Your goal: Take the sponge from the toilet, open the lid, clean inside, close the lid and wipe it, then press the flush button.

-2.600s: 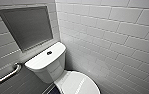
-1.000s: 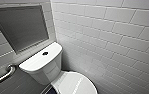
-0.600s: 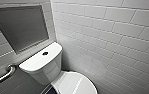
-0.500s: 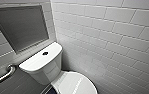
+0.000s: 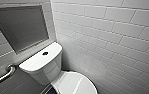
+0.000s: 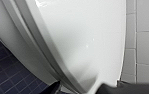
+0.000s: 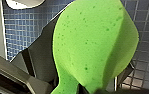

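Note:
The white toilet (image 5: 43, 63) stands against the tiled wall, with the dark round flush button (image 5: 45, 53) in the middle of its tank top and the lid (image 5: 75, 83) down. In the left wrist view the glossy lid (image 6: 85, 37) is very close. My left gripper (image 6: 80, 89) is open, one dark fingertip (image 6: 52, 88) below the lid's rim and the other (image 6: 112, 88) over its top. The bright green sponge (image 7: 95, 45) hangs over the blue floor tiles, pinched at its narrow end by my shut right gripper (image 7: 87, 89).
A metal grab bar (image 5: 1, 76) runs along the wall left of the tank. A recessed grey panel (image 5: 20, 26) sits above it. White tiled wall (image 5: 110, 37) closes in on the toilet's right side. Dark blue mosaic floor (image 6: 5, 75) lies beside the bowl.
The head camera shifted a little earlier on, sliding the toilet slightly in the picture. Over the last second nothing has visibly moved.

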Robot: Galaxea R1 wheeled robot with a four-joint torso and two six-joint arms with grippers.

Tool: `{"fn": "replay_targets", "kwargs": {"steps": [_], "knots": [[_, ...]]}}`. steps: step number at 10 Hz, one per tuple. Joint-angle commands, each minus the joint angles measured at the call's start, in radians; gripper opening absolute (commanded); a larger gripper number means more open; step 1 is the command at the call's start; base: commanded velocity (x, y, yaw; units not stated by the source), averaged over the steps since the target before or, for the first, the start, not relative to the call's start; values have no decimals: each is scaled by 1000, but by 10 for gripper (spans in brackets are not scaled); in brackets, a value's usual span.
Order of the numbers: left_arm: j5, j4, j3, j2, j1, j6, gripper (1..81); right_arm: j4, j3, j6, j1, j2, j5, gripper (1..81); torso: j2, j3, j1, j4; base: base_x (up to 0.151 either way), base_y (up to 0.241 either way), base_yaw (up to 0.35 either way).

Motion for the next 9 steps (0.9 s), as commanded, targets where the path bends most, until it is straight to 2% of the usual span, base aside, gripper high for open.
{"fn": "replay_targets", "kwargs": {"steps": [1, 6, 9], "knots": [[38, -1, 24, 23, -114, -5, 811, -11, 11, 2, 3, -43, -63, 10, 0, 0, 0, 0, 0, 0, 0], [38, 4, 23, 52, -137, -16, 811, -16, 16, 2, 12, -43, -63, 10, 0, 0, 0, 0, 0, 0, 0], [37, 4, -60, 106, -161, -19, 811, -16, 22, 2, 18, -46, -66, 10, 0, 0, 0, 0, 0, 0, 0]]}}
